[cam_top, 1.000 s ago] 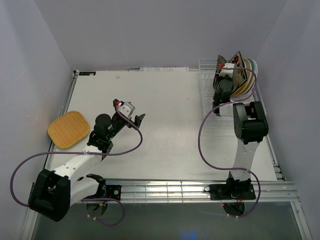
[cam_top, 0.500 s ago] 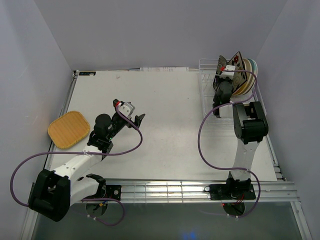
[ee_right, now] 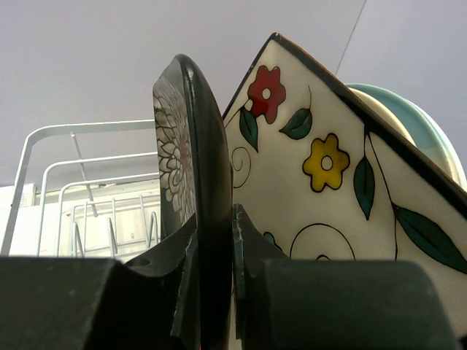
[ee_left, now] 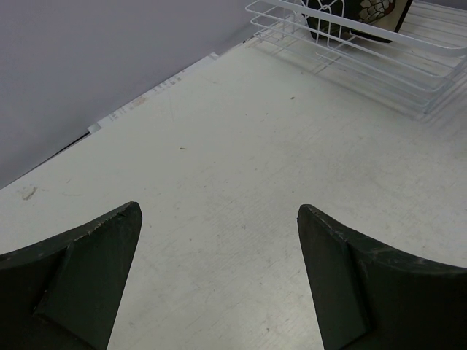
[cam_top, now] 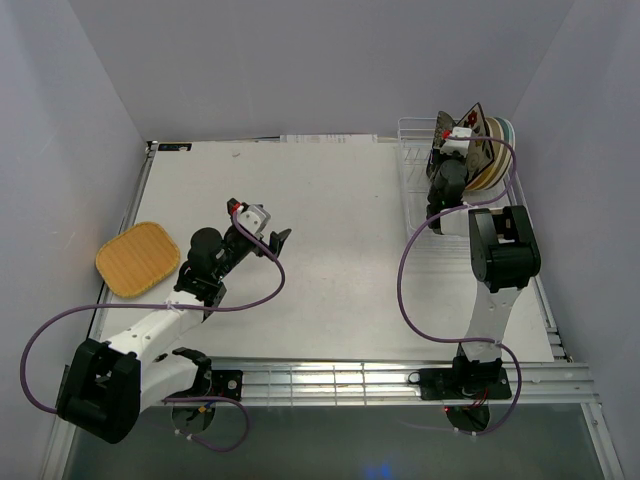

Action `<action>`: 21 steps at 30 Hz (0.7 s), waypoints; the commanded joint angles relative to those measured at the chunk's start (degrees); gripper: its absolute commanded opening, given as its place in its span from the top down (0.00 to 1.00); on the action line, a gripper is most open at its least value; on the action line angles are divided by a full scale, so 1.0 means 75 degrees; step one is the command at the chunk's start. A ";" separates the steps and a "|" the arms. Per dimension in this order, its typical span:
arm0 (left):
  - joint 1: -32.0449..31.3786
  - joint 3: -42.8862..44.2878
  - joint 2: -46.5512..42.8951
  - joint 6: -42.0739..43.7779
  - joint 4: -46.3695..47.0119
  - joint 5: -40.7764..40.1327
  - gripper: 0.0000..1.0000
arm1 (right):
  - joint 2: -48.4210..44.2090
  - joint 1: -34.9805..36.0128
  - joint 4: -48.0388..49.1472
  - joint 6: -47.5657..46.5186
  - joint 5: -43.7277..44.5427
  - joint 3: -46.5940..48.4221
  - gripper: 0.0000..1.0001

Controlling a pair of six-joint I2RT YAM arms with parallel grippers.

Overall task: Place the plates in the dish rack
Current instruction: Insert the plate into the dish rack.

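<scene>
Right fingers [ee_right: 164, 273]: pinching together on the lower rim of the black plate [ee_right: 191, 138], which is standing on edge in the rack [cam_top: 414, 190].
Left fingers [ee_left: 84, 255]: spreading wide above the table [ee_left: 241, 146], holding nothing.
Black plate: leaning close beside the flowered plate [ee_right: 314, 175], with the teal plate [ee_right: 419, 120] behind it; whether the first two are touching is unclear.
Just changed: very little. Over the past second the right arm's elbow is drifting slightly rightward while the grip is staying put at the rack's far end.
Meaning: the black plate is looking seated, so the placing step is probably nearing its close, with only the letting-go remaining.
Still out: the orange plate [cam_top: 138, 258] is lying flat at the table's left edge, near the left arm. It is the one plate showing outside the rack.
Next: releasing is calling for a slow opening, since a jolt could tip the black plate onto its neighbour.
</scene>
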 commanded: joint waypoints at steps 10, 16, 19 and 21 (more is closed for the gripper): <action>0.0039 0.0166 -0.0134 -0.0131 -0.0262 0.0309 0.02 | -0.0627 -0.0075 0.3574 -0.0360 0.0057 0.0560 0.92; 0.0050 0.0202 -0.0099 -0.0142 -0.0332 0.0333 0.02 | -0.0732 -0.0099 0.3668 -0.0607 0.0034 0.0667 0.92; 0.0050 0.0213 -0.0110 -0.0154 -0.0356 0.0333 0.02 | -0.0896 -0.0110 0.3762 -0.0560 0.0010 0.0549 0.92; 0.0050 0.0213 -0.0110 -0.0154 -0.0368 0.0333 0.02 | -0.1037 -0.0134 0.3832 -0.0502 0.0034 0.0456 0.92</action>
